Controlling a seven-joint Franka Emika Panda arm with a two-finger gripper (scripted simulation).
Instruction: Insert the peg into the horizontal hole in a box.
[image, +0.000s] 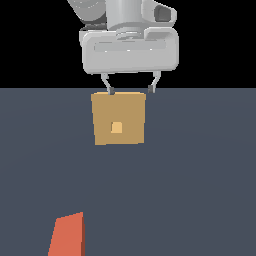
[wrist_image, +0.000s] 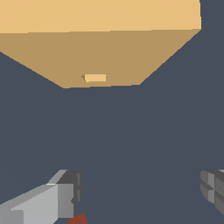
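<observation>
The tan box (image: 119, 119) stands on the dark floor with its small, lighter hole (image: 116, 127) facing the exterior camera. My gripper (image: 130, 90) hangs open above it, fingertips level with the box's top edge in that view and nothing between them. The orange-red end of the peg (image: 67, 235) lies on the floor at the bottom of the exterior view, left of the box and far from the gripper. Its white part is out of view. In the wrist view the box (wrist_image: 109, 52) and hole (wrist_image: 95, 78) lie ahead of the open gripper (wrist_image: 139, 190). A sliver of the peg (wrist_image: 78, 219) shows by one finger (wrist_image: 65, 194).
The floor (image: 200, 190) is a plain dark blue-grey plane around the box and peg. The arm's grey hand body (image: 130, 50) fills the top of the exterior view against a black background.
</observation>
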